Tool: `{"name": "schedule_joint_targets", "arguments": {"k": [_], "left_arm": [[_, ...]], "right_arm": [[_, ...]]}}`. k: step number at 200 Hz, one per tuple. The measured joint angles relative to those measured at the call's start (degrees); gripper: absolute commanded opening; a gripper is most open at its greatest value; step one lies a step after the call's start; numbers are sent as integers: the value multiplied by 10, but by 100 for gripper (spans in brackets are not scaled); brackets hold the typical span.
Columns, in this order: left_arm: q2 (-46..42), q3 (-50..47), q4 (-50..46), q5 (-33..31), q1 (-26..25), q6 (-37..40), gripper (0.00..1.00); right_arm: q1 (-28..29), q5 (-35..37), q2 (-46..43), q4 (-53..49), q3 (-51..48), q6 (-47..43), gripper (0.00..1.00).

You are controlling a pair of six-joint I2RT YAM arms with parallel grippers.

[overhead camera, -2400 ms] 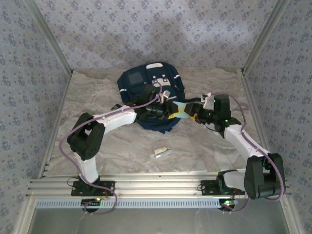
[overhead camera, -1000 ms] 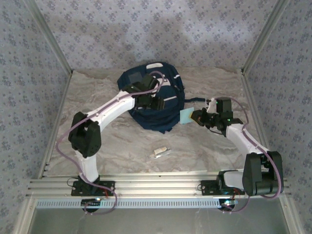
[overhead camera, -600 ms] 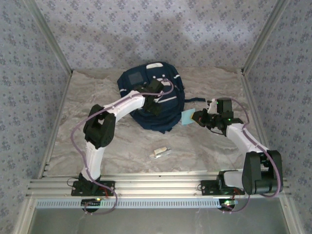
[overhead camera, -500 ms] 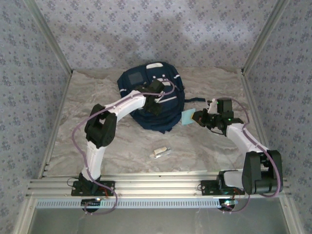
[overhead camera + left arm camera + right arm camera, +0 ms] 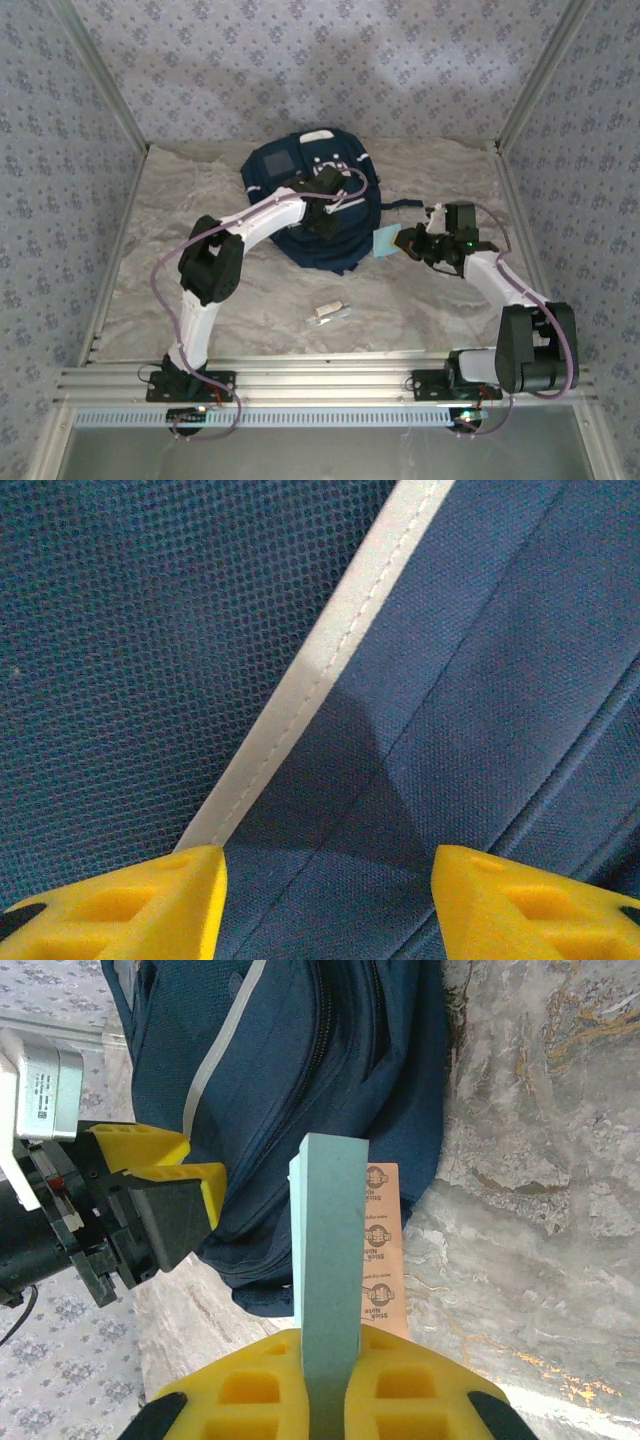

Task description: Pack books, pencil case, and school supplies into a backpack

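— Where's the light-blue pad (image 5: 330, 1230) just now?

— Clamped in the right fingers (image 5: 262, 1375), held on edge, its long side pointing straight out from them toward the backpack (image 5: 330, 250). It hangs just beside the bag's right flank, over the worktop (image 5: 420, 300). As far as I can see, it isn't touching the fabric.

— And the other arm?

— The left fingers (image 5: 150, 900) are parted, close down over the bag's face by a white stripe (image 5: 320, 670). Nothing sits between them, though I can't tell whether they've caught any cloth.

— So which way must the pad go?

— Toward the robot's left, into the bag. A dark zip line (image 5: 322, 1030) runs along the bag ahead of the pad, but I can't tell if it's open. The left arm is plainly the nearer one.

— Any room to move?

— Plenty of bare worktop toward the right and near edges. The white stick (image 5: 328, 312) lies well apart, toward the near edge, between the two arms. I'd say the tight spot is the left arm, lying across the bag.
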Motion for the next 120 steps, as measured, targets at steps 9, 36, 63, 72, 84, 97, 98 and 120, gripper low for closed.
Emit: {"name": "schedule_joint_targets", "arguments": {"k": [9, 36, 63, 72, 84, 97, 98, 120], "left_arm": [[0, 0, -3, 6, -1, 0, 57], [-2, 0, -18, 41, -1, -1, 57], [-7, 0, -32, 68, -5, -4, 57], [-11, 0, -32, 73, -5, -4, 57], [-14, 0, -33, 74, -5, -3, 57], [-15, 0, -34, 73, -6, -2, 57], [-15, 0, -34, 73, -6, -2, 57], [-13, 0, -35, 67, -6, 1, 56]], "right_arm": [[0, 0, 0, 0, 0, 0, 0], [-2, 0, 0, 0, 0, 0, 0], [-5, -1, 0, 0, 0, 0, 0], [-5, -2, 0, 1, 0, 0, 0], [-5, -3, 0, 3, 0, 0, 0], [-5, -3, 1, 7, 0, 0, 0], [-5, -4, 1, 7, 0, 0, 0], [-5, -4, 1, 7, 0, 0, 0]]}}
